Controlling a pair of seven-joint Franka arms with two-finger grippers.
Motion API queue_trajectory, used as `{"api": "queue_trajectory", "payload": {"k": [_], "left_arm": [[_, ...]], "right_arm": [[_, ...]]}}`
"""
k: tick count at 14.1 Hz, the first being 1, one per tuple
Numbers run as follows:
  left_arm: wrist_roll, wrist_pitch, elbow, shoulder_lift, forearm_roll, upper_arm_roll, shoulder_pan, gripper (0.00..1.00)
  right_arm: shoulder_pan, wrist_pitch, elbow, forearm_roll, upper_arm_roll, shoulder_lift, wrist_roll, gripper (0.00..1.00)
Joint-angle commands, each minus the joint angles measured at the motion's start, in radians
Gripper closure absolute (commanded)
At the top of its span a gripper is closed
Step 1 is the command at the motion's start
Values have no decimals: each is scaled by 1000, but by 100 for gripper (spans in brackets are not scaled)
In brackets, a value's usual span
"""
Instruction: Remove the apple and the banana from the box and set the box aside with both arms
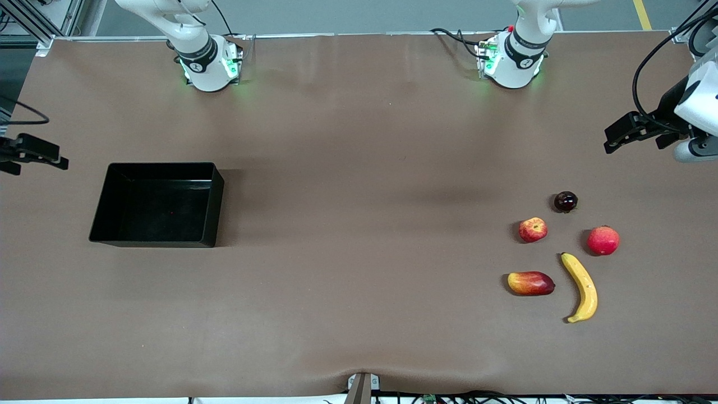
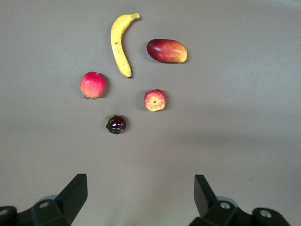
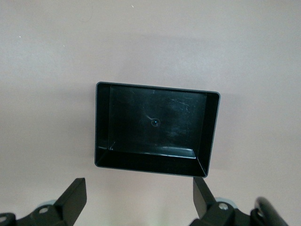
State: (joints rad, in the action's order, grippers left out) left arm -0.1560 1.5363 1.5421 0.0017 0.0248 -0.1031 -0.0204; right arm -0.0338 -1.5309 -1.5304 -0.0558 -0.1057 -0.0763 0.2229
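Even overhead light falls across the brown table (image 1: 359, 224), bright with no harsh glare. Soft shadows trail from the box (image 1: 157, 205) toward frame centre, and small ones hug the fruits. The box's glossy floor catches faint sheen in the right wrist view. Everything looks sharp.

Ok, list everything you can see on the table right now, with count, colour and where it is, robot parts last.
Bin: one, glossy black, empty, at the right arm's end of the table.
Banana: one, yellow, left arm's end, nearest the front camera of the fruits.
Apple: one, red with a yellowish patch, farther from the front camera than the mango.
Mango-like fruit: one, red and yellow, beside the banana.
Round fruit: one, red, beside the apple.
Small dark fruit: one, deep maroon, farthest of the group.
Table: one, brown.
Left pincer: open, up over the table near the fruits.
Right pincer: open, up near the bin.
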Motion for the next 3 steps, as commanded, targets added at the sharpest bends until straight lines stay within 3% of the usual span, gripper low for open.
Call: {"api": "queue_trajectory", "payload": {"k": [1,3], "left_arm": [[-13,-19,-26,6,23,-4,-1,0],[-11,-19,-31,4,21,-1,-6,0]], "right_arm": [[18,-60,-134,28,3,96,-19,0],[58,-52,-75,117,23,89,-23,0]]}}
